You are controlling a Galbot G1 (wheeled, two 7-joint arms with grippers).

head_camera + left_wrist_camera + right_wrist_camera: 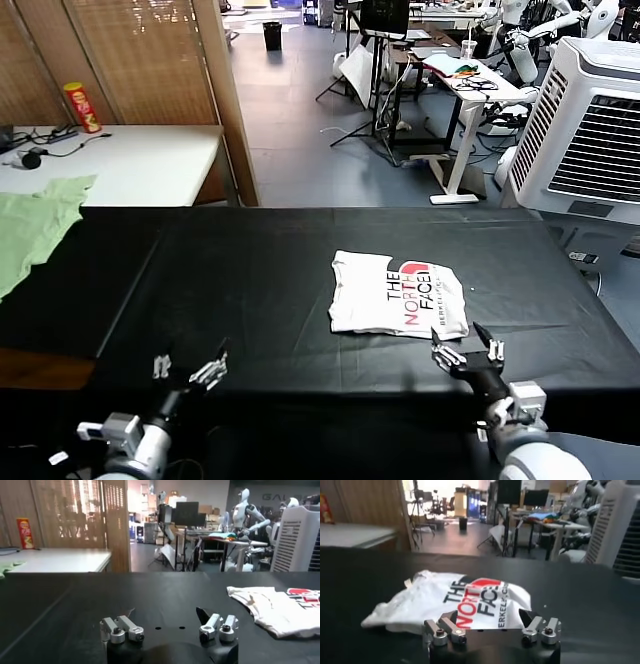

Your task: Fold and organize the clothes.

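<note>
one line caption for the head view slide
Folded white T-shirt on black table, open right gripper beside it, left gripper open.

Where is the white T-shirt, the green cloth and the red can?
white T-shirt [365, 295], head view, plain white part.
green cloth [30, 225], head view, its middle.
red can [82, 107], head view, its side.
</note>
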